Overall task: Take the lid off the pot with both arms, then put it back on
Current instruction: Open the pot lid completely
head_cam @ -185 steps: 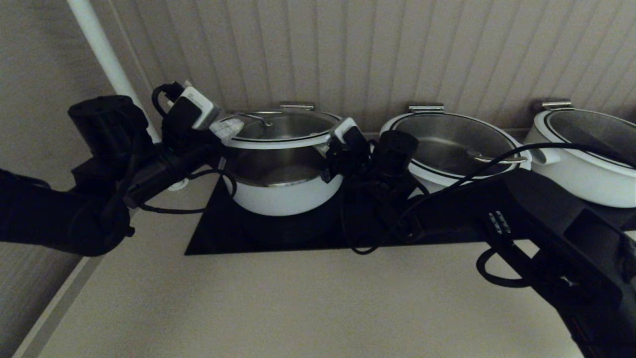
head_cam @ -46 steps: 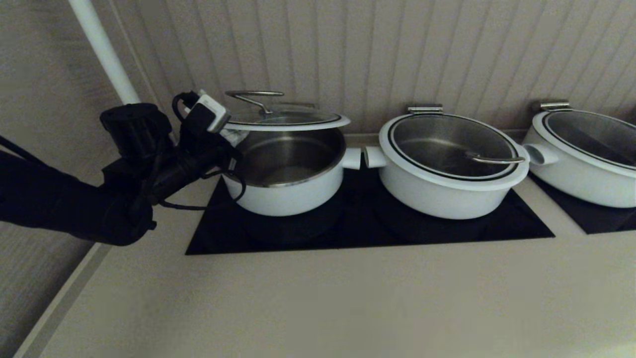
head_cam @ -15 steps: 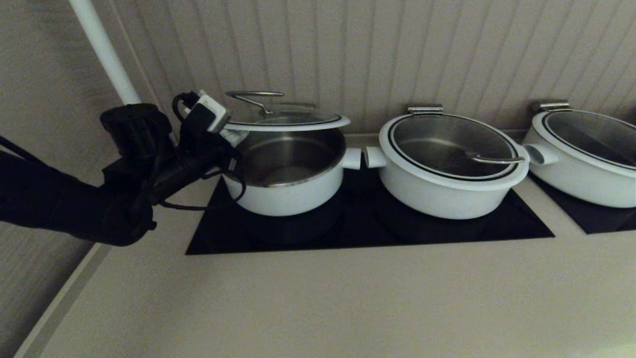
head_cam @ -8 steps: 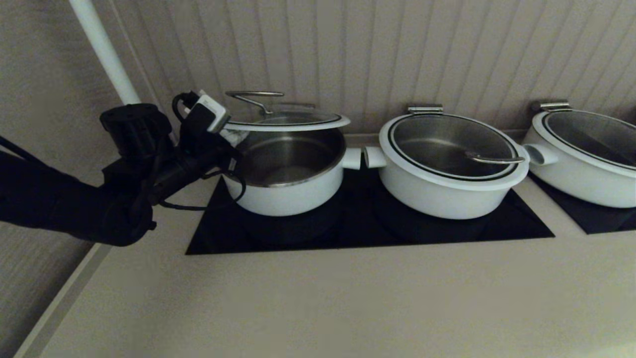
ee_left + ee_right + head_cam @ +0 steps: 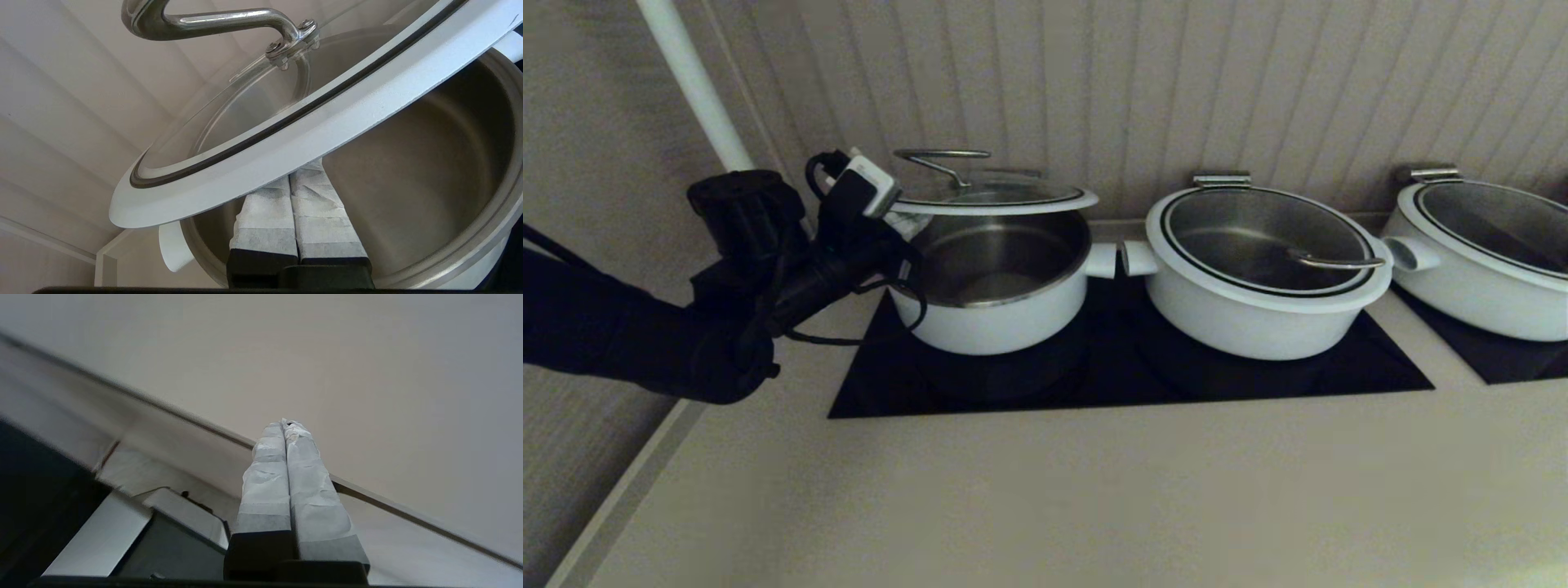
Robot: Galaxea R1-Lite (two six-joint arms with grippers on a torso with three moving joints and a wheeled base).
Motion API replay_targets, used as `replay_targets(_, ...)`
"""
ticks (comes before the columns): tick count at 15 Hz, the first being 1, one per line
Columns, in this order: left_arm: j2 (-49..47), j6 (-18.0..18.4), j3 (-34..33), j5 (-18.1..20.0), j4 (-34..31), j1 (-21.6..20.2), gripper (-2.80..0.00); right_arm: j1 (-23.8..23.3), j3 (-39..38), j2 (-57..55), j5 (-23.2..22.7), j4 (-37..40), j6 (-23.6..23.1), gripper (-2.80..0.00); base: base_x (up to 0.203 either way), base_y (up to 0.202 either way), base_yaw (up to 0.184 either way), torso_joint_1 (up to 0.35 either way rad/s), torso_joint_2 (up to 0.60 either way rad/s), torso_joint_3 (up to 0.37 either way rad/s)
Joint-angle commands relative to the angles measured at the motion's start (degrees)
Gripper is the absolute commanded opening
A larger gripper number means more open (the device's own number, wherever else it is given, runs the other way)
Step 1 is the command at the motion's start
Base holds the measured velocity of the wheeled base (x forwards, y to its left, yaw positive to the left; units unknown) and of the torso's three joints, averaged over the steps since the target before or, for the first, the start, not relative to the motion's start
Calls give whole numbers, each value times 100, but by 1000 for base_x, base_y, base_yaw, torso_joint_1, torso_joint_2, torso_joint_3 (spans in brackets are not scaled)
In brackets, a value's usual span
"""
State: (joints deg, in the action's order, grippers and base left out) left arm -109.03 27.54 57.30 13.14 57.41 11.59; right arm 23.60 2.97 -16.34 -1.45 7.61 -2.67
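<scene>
The lid (image 5: pixel 992 196), clear glass with a white rim and a steel loop handle (image 5: pixel 941 157), hangs tilted, its front edge raised, over the pot (image 5: pixel 996 314), which stands open on the black cooktop. My left gripper (image 5: pixel 900 219) is at the lid's left edge. In the left wrist view its fingers (image 5: pixel 261 212) are pressed together under the lid's white rim (image 5: pixel 286 139), above the pot's steel inside (image 5: pixel 429 163); their tips are hidden by the rim. My right gripper (image 5: pixel 284 424) is out of the head view, shut and empty, facing a plain wall.
Two wider white pots (image 5: pixel 1262 269) (image 5: pixel 1486 253) with lids on stand to the right; the nearer one's side handle almost touches the pot's. The black cooktop (image 5: pixel 1127 384) is set in a beige counter (image 5: pixel 1045 490). A white pipe (image 5: pixel 690 82) runs up behind my left arm.
Since 12 s ago the right arm has left the lid's right edge and the head view, and the lid stands a little higher. Nothing in the head view has moved in the last 3 s.
</scene>
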Motion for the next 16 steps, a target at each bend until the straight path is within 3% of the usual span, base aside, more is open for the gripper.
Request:
replay_targets(1, -39, 15, 9, 5, 34, 1, -280, -504, 3, -35, -4, 6, -5, -280, 0, 0, 0, 0, 0, 0)
replay_targets(8, -30, 15, 10, 5, 34, 1, -280, -1195, 10, 51, 4, 13, -5, -280, 0, 0, 0, 0, 0, 0)
replay_targets(16, 5, 23, 1, 5, 34, -8, -280, -2339, 7, 373, 4, 13, -4, -280, 0, 0, 0, 0, 0, 0)
